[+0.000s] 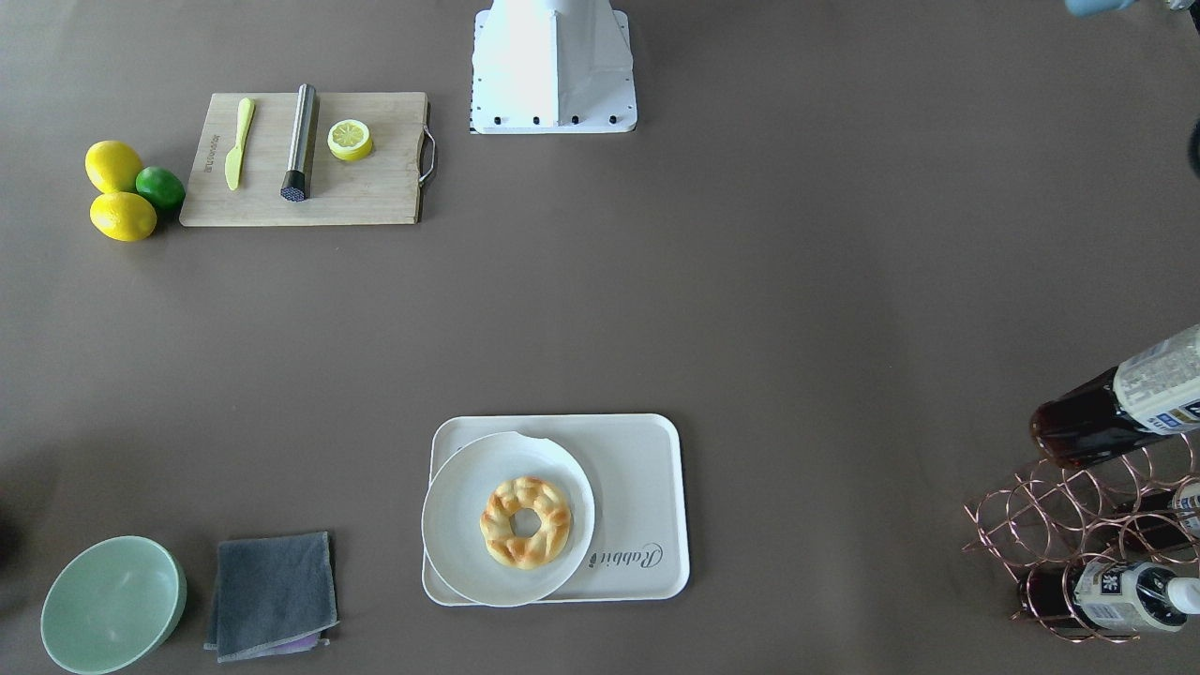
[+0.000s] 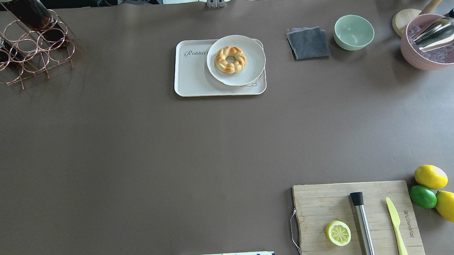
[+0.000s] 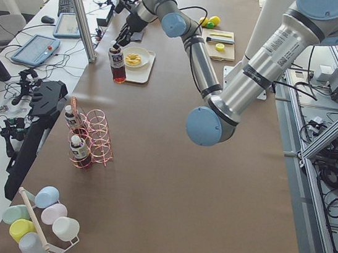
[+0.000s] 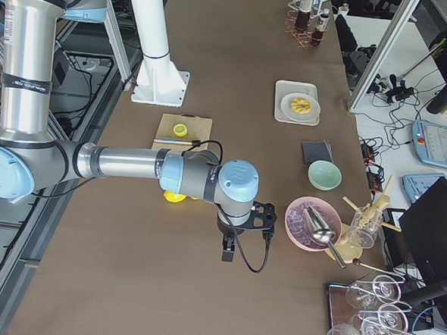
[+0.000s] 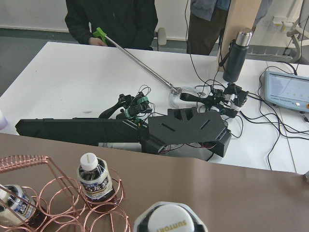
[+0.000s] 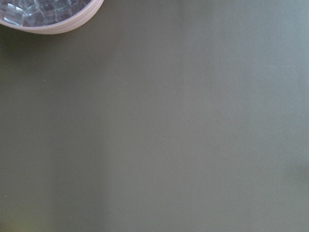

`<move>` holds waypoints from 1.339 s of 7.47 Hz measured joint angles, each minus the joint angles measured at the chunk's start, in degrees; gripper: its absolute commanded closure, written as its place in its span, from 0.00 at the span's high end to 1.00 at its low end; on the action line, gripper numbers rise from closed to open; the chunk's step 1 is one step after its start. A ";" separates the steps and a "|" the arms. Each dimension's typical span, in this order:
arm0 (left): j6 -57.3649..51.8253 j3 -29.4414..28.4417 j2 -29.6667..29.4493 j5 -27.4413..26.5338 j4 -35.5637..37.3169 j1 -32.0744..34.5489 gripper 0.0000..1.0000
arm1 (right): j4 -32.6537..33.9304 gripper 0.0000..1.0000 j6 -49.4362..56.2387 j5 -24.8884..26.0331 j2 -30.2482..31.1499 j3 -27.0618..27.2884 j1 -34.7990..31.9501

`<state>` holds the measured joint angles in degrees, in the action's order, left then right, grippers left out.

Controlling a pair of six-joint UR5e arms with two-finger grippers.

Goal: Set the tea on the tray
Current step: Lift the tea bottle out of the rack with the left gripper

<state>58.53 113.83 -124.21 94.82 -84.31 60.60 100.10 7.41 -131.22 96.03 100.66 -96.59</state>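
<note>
Over the wire rack (image 2: 25, 51), logged tea (image 3: 119, 67) hanging upright under left gripper (image 3: 117, 43), gripper closed on it, tray (image 2: 194, 77) well off rightward.

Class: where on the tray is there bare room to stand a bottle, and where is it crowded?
Bare: the tray strip bearing the Rabbit lettering, between the plate and the rim on the wire rack side. Crowded: the rest, covered by the plate with its pastry ring, reaching the opposite rim.
</note>
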 measured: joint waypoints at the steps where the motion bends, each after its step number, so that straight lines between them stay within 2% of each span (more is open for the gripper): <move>1: 4.15 -0.18 -2.86 -4.24 2.59 -5.71 0.00 | 0.00 1.00 -0.01 0.00 -0.14 -0.05 0.00; 3: 9.00 -0.43 -6.30 -12.99 4.70 -17.09 0.00 | 0.00 1.00 -0.03 0.00 -0.54 -0.08 0.00; 5: 10.91 -2.15 -9.57 -19.32 4.94 -25.14 0.00 | 0.00 1.00 -0.07 -0.25 -0.72 -0.03 0.00; 8: 12.66 -6.88 -14.34 -21.69 4.24 -29.95 0.00 | 0.00 1.00 -0.11 -0.43 -0.71 -0.15 0.00; 10: 13.67 -7.58 -14.96 -26.04 3.85 -34.62 0.00 | 0.00 1.00 -0.04 -0.44 -0.59 -0.47 0.00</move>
<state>72.21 106.25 -139.16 68.77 -80.47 25.98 100.11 7.37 -131.66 95.44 100.20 -96.60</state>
